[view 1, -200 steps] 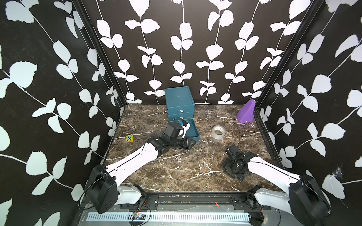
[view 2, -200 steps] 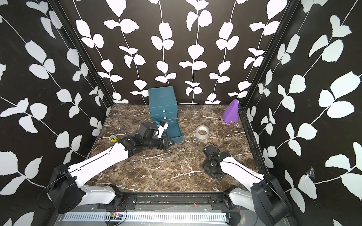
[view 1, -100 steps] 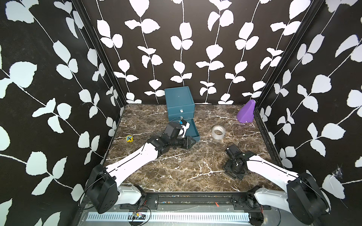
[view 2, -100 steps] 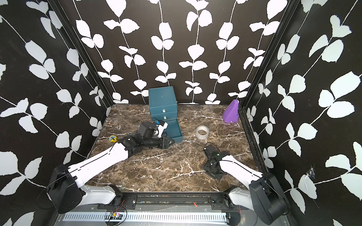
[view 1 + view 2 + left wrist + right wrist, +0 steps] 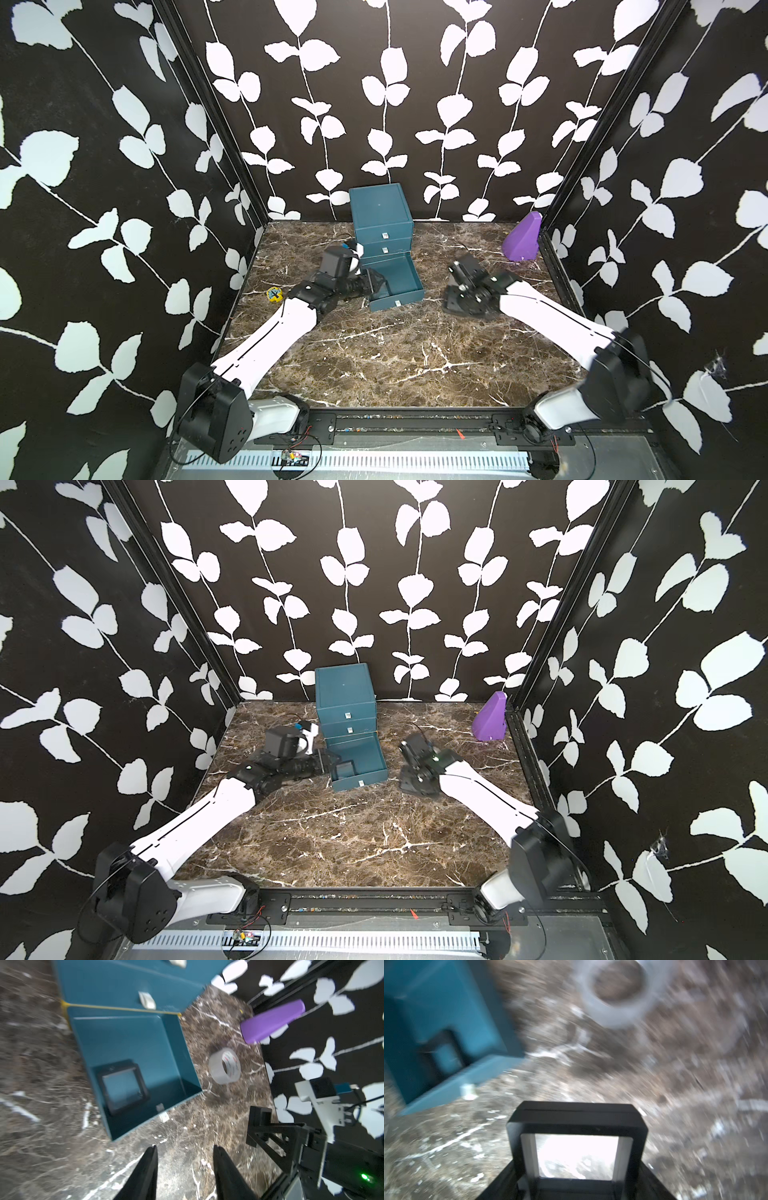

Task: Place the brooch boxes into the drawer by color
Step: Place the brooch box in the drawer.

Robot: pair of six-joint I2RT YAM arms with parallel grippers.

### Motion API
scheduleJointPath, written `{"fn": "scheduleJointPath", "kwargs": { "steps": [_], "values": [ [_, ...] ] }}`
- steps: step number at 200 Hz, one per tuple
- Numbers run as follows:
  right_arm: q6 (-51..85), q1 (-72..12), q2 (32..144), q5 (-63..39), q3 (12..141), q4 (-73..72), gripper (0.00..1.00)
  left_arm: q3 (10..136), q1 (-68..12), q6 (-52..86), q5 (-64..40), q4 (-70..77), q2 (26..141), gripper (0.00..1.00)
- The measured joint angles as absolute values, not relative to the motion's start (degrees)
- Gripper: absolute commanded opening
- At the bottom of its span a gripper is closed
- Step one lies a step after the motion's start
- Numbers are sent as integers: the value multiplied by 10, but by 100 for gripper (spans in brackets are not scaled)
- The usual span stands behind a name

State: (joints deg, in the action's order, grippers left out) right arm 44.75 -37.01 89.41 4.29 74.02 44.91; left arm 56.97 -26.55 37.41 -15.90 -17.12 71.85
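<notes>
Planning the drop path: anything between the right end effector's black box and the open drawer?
Nothing. The right wrist view shows only bare marble between the held black box and the drawer. The tape roll lies off to the side.

A lab robot cell: black walls papered with white leaf vines (image 5: pixel 382 124) box in a brown marble-patterned bench (image 5: pixel 395 361). Two white-and-black robot arms (image 5: pixel 270 340) are mounted on a black metal rail (image 5: pixel 415 436) beside a slotted white cable duct (image 5: pixel 374 460).
</notes>
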Motion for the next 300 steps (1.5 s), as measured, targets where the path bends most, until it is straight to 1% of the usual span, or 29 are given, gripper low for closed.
{"fn": "scheduleJointPath", "kwargs": {
  "steps": [44,86,111,230,268,300],
  "values": [
    [381,-397,1029,41,912,457,47,570,-214,382,-156,-181,704,42],
    [347,-402,1128,39,1029,471,47,570,-186,381,-145,-191,685,43],
    [333,-407,1173,41,1077,476,46,570,-174,382,-145,-194,682,43],
    [291,-420,1300,51,1158,488,47,570,-160,381,-159,-203,681,43],
    [288,-421,1330,57,1182,493,49,570,-160,380,-163,-204,681,43],
    [289,-421,1352,57,1197,501,52,570,-160,379,-169,-209,681,43]
  ]
}}
